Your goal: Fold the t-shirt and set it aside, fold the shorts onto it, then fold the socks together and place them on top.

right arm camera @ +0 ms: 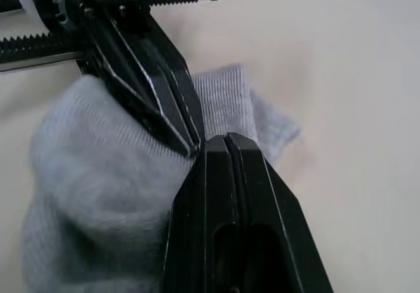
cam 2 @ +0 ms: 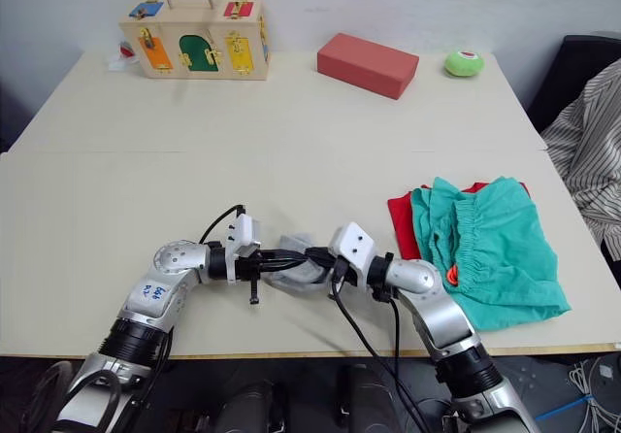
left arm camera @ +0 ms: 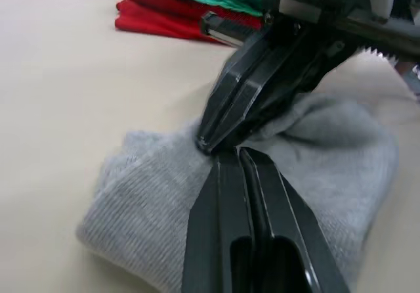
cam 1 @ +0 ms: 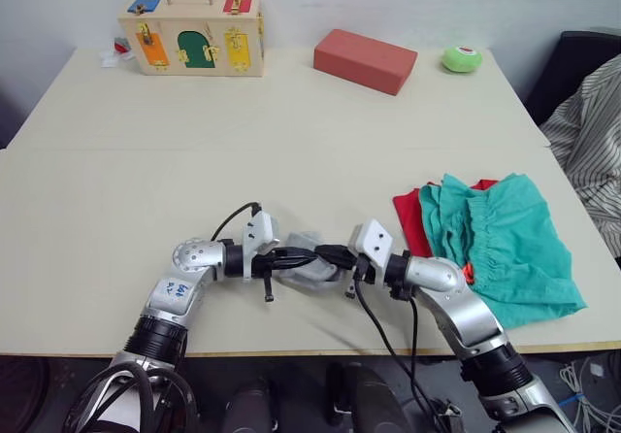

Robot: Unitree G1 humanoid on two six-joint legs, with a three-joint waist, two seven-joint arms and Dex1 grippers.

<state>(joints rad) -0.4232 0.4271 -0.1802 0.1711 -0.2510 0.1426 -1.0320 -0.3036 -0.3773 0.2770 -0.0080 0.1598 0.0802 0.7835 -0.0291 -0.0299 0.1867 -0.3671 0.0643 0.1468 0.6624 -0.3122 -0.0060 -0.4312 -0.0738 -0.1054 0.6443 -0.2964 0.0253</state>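
The light grey socks (cam 1: 312, 275) lie bunched near the table's front edge, at the middle. My left gripper (cam 1: 309, 257) and right gripper (cam 1: 325, 253) meet tip to tip over them. Both are shut, pinching the grey cloth (left arm camera: 131, 201), which bulges up around the fingertips (right arm camera: 85, 175). To the right, the teal-green shorts (cam 1: 505, 244) lie on the folded red t-shirt (cam 1: 411, 221). The t-shirt's left edge sticks out from under them. Part of the socks is hidden beneath the fingers.
At the back of the table (cam 1: 146, 181) stand a wooden latch box (cam 1: 192, 40), a red block (cam 1: 365, 60) and a green ball (cam 1: 461, 59). Striped cloth (cam 1: 594, 142) hangs over a dark chair past the right edge. The table's front edge runs beneath my forearms.
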